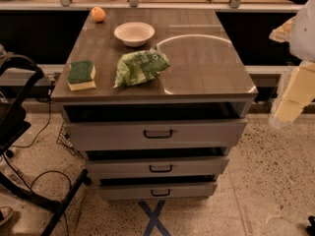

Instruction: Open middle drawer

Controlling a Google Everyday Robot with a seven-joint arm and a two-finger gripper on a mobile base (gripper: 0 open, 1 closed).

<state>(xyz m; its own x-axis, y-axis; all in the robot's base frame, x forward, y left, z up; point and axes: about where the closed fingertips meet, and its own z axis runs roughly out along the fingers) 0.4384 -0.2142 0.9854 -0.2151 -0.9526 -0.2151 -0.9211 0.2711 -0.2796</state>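
The grey cabinet stands in the centre with three drawers. The middle drawer (157,167) has a narrow front and a small black bar handle (161,168). A dark gap shows above its front. The taller top drawer (157,133) and the lowest drawer (158,191) stand out a little too. My gripper (290,100) is the pale, blurred shape at the right edge, well above the height of the cabinet top. It is well to the right of the drawers and touches nothing.
On the cabinet top lie an orange (98,14), a white bowl (134,33), a green chip bag (141,68) and a green-and-yellow sponge (81,74). A black frame with cables (19,132) stands on the left. A blue tape cross (154,219) marks the floor in front.
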